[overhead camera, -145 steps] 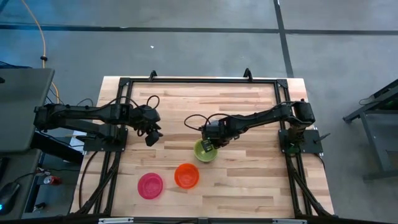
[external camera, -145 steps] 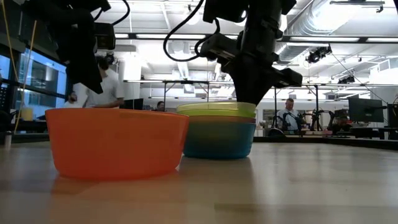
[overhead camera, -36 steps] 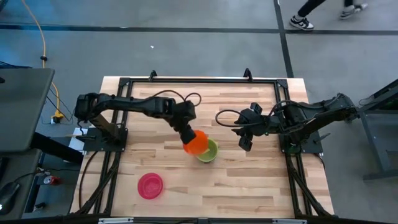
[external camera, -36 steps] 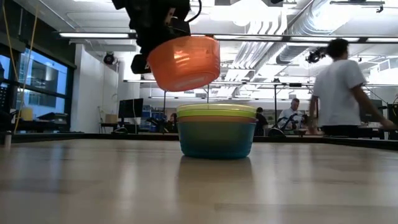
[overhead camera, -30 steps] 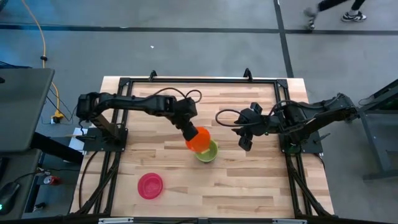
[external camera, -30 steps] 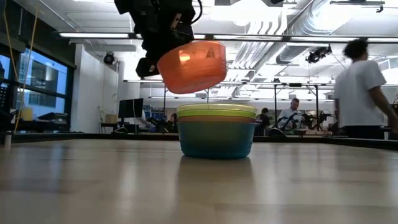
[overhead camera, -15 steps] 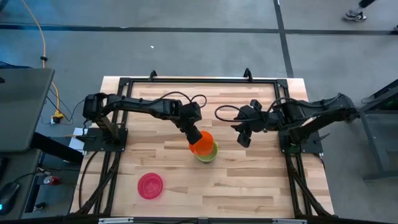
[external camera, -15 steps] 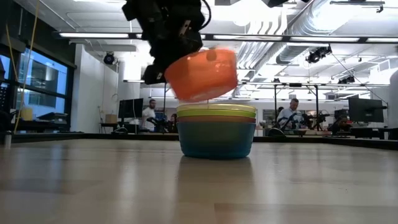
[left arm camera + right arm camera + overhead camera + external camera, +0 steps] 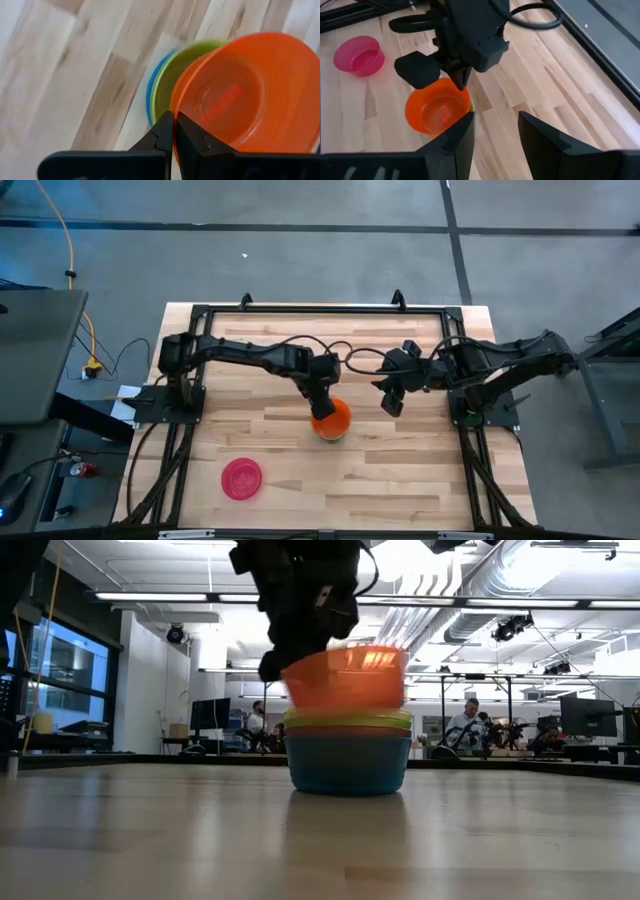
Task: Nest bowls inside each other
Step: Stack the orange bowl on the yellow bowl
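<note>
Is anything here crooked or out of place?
Only slightly. The orange bowl, pinched at its rim by the left gripper, sits a little tilted and high on the stack of bowls, not fully nested. The pink bowl stands apart, alone.

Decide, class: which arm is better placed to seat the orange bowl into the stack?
Left: its fingers pinch the orange bowl rim over the stack; the right gripper hangs open beside it.

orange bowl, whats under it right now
The orange bowl, pinched at its rim by the left gripper, sits atop a stack: lime green bowl, then blue bowl. Anything nested inside is hidden.
</note>
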Available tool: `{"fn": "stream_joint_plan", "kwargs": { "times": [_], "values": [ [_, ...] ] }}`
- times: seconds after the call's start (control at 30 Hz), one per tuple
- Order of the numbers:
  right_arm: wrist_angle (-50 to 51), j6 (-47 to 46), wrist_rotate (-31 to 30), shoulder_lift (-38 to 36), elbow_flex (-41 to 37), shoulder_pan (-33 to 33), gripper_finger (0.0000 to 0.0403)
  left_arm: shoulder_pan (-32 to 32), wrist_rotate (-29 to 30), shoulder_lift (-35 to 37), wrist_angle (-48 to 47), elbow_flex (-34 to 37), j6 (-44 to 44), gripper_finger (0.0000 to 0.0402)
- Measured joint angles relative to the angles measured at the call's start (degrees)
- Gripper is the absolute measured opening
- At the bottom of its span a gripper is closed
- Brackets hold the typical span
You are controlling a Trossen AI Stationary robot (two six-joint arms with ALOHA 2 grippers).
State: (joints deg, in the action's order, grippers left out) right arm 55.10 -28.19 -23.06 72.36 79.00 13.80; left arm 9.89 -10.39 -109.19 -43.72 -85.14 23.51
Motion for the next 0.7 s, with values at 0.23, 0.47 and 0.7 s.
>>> {"fn": "stream_joint_plan", "kwargs": {
  "times": [0.23,0.47,0.7],
  "values": [
    [0.3,-0.3,0.1,0.0,-1.0,0.6,0.0144,0.2,2.8,0.0,-1.6,0.0,-1.2,0.0000],
    [-0.6,-1.4,1.2,0.0,-3.7,0.1,0.0144,0.3,4.2,-0.3,-3.1,0.0,-1.2,0.0000],
    [-2.5,-1.4,1.9,0.0,-5.0,0.1,0.0144,0.2,5.7,-0.3,-6.3,0.0,-2.3,0.0000]
  ]
}}
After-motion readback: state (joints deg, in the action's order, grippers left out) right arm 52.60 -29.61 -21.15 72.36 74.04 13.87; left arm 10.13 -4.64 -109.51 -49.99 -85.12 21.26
